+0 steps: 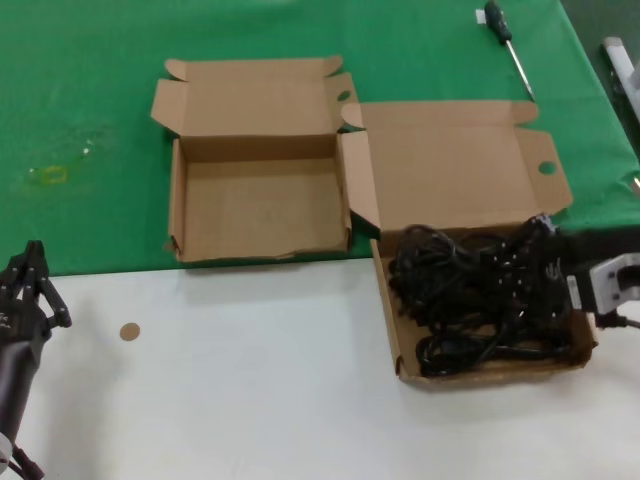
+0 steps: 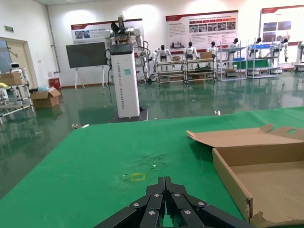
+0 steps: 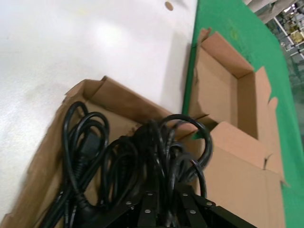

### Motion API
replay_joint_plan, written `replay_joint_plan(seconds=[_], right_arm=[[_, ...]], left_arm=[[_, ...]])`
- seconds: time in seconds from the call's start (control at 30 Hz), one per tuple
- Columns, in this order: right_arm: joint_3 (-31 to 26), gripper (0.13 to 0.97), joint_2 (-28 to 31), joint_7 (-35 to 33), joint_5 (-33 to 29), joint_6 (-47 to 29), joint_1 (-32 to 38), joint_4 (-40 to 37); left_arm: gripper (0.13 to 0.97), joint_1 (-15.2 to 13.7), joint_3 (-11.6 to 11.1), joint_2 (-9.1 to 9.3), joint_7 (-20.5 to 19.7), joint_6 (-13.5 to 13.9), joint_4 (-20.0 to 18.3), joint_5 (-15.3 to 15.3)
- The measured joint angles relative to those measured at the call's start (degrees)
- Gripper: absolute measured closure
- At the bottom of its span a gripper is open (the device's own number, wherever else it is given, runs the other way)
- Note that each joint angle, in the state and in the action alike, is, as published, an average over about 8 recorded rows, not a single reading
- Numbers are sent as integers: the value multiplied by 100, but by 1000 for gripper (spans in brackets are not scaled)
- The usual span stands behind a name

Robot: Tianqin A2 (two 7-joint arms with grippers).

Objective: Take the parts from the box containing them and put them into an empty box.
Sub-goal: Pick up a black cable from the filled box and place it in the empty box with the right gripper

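At lower right of the head frame, the parts (image 1: 480,295) are heaped in the box containing them (image 1: 392,320); the right end effector (image 1: 560,262) is pressed into their right edge, apparently pinching cords. Leftward lies an empty box (image 1: 178,205). The left end effector (image 1: 30,275) is parked, pressed together.

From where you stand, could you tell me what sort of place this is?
Probably a robotics showroom or test hall: humanoid robots line shelving at the back, display posters hang on the wall, and a white tower robot stands on the glossy floor beyond the green table.
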Motion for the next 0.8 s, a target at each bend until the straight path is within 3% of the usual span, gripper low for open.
replay_joint_plan(seconds=[0.37,0.8], right_arm=[[-22,925,-125,635,-16,-183,483,250],[-560,935,-1257,1096,-512,-19,1354,16]], left_arm=[[945,0,0,0,0,0,0,0],[945,0,0,0,0,0,0,0]])
